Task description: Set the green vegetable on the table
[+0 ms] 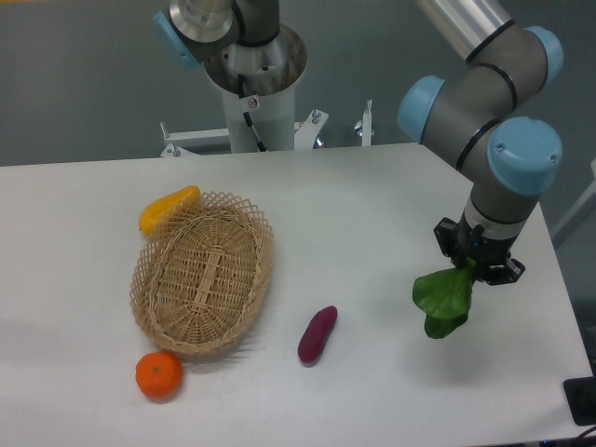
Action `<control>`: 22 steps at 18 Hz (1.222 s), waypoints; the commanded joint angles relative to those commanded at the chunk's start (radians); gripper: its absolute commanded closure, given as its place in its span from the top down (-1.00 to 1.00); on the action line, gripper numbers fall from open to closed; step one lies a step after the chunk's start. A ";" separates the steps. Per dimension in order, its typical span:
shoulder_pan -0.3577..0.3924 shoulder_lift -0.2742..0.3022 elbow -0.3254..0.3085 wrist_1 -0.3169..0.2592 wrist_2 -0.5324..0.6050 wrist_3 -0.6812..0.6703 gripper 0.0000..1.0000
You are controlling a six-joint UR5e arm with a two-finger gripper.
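The gripper (473,264) is at the right side of the table (391,205), pointing down from the arm (494,112); its fingers are closed on the green vegetable (444,300), which hangs under them with the dark leaves down; the pale stalk end is hidden between the fingers; a faint shadow lies on the white top under the leaves, but I cannot tell if the lowest leaf touches the surface or is a little above it.

The other things are well apart from the vegetable, all to its left; the purple sweet potato (318,334) lies on the table between the basket and the vegetable, nearer to the basket; the wicker basket (203,272) is an oval one and stands in the left half of the table, with nothing visible inside; the yellow-orange pepper (166,208) lies at the far rim of the basket, touching it or just beside it; the orange (158,374) lies at the near rim, just beside it.

Nothing lies on the white surface directly around the hanging leaves; the right edge of the table is near them.
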 joint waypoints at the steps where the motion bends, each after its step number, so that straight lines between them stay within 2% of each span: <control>1: 0.000 0.000 0.000 0.000 0.000 0.000 -1.00; 9: -0.003 0.003 -0.002 -0.006 0.000 0.000 -0.98; 15: -0.008 0.011 -0.038 -0.006 0.000 -0.006 -1.00; 20: -0.011 0.035 -0.119 0.012 0.000 0.012 -1.00; 22: -0.009 0.061 -0.165 0.014 0.000 0.093 -1.00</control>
